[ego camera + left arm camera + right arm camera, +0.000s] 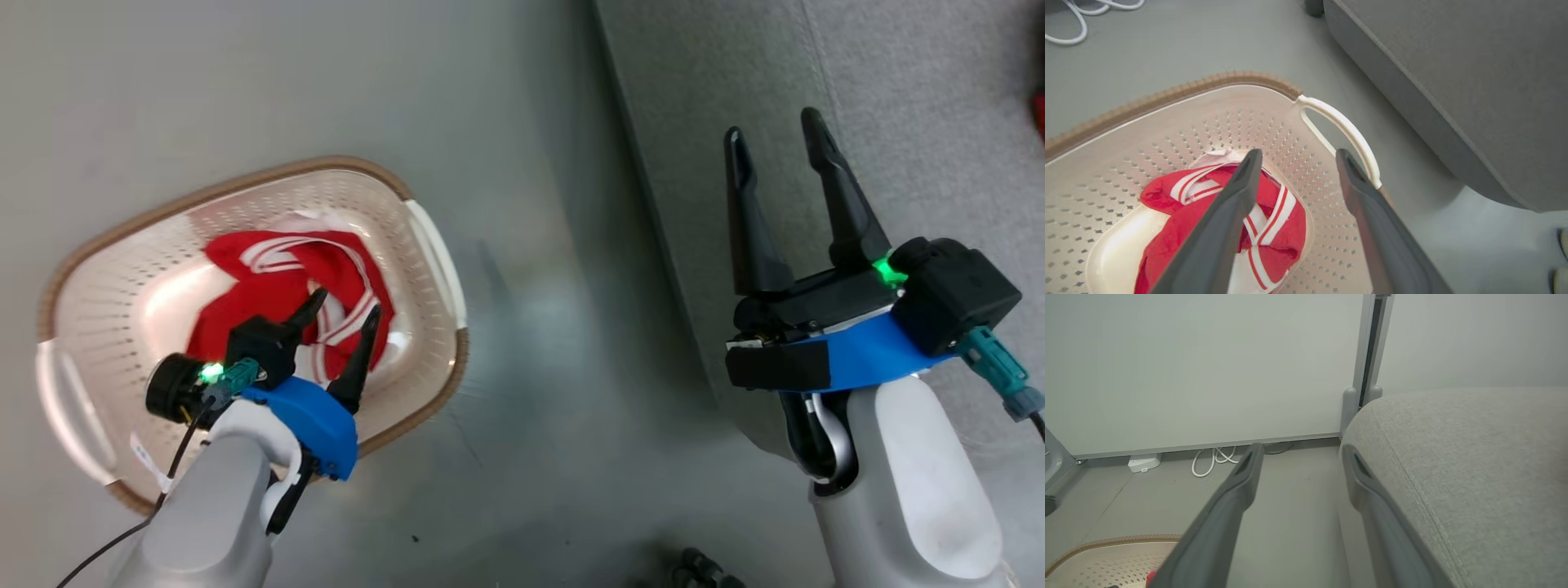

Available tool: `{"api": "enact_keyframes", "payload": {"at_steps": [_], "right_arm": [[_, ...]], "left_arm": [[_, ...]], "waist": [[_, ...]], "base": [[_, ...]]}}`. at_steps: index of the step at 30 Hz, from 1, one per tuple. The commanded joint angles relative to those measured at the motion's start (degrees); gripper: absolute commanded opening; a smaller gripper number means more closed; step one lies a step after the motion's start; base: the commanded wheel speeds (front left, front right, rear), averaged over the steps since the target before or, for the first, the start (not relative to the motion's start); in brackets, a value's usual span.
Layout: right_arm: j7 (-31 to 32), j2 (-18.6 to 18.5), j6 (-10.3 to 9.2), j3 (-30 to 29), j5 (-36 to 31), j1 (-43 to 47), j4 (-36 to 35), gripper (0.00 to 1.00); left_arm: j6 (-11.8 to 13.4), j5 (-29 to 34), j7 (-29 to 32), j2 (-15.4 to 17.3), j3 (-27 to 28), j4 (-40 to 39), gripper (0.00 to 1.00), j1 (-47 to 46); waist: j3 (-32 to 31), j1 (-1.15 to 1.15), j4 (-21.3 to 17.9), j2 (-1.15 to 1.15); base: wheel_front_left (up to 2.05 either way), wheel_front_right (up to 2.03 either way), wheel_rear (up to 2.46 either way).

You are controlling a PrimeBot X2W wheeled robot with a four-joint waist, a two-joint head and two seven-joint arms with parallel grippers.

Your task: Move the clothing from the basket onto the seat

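Red clothing (277, 282) sits bunched in the bottom of the basket (106, 269) in the head view. Right over it hangs the left gripper (348, 301), fingers spread, nothing held. Both tips point into the heap, which lies just ahead of and below them. Can't tell if the tips touch the fabric. Well apart from the basket is the right gripper (771, 124), also spread and empty, with its tips over the near edge of the grey seat (914, 98). From the left gripper, the seat lies off to its right-finger side, across a strip of bare floor (539, 343). The left arm is plainly the nearer one to the clothing.

Left wrist view: fingers apart, gap empty. The heap sits under the left-hand finger and off to that side. The other finger is over the perforated wall, near the white handle (1343, 126). So the gap isn't centred on the fabric. The heap's long axis runs roughly along the fingers, from near the tips back toward the wrist. Likely next move: shift toward the left-hand finger's side, drop, close on a striped fold.

Right wrist view: fingers apart, empty. The seat cushion is just beside and under the right-hand finger. The basket rim is low by the left-hand finger, with a speck of red in it. White cables (1212, 461) lie far ahead.
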Motion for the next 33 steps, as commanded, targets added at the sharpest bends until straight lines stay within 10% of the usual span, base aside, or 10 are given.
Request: {"api": "enact_keyframes", "payload": {"at_steps": [1, 26, 28, 29, 33], "right_arm": [[-0.86, 0.23, -0.02, 0.79, 0.82, -1.22, 0.76, 1.0], [-3.57, 0.21, -0.02, 5.45, 5.89, -4.89, 4.36, 1.0], [-3.58, 0.21, -0.02, 5.32, 6.05, -4.72, 4.14, 1.0], [-3.58, 0.21, -0.02, 5.3, 6.14, -4.68, 4.09, 1.0], [-3.59, 0.21, -0.02, 5.45, 6.38, -4.46, 3.97, 1.0]], "left_arm": [[-0.16, -0.64, 0.86, 1.24, -1.26, 2.05, 1.0, -1.07], [6.57, 1.13, 7.01, 6.53, -5.69, 21.63, 1.0, -7.79], [7.26, 0.94, 8.42, 6.12, -5.81, 23.0, 0.18, -8.56], [7.35, 0.78, 8.54, 5.92, -5.82, 23.21, 0.0, -8.74], [6.81, 0.4, 8.2, 5.42, -6.04, 23.73, 0.0, -9.14]], "waist": [[4.44, -0.02, -4.92, 0.0], [10.13, -0.02, -10.02, 0.0], [10.19, -0.02, -10.11, 0.0], [10.15, -0.02, -10.1, 0.0], [9.73, -0.02, -10.04, 0.0]], "base": [[0.0, 0.0, 0.0], [0.0, 0.0, 0.0], [0.0, 0.0, 0.0], [0.0, 0.0, 0.0], [0.0, 0.0, 0.0]]}}
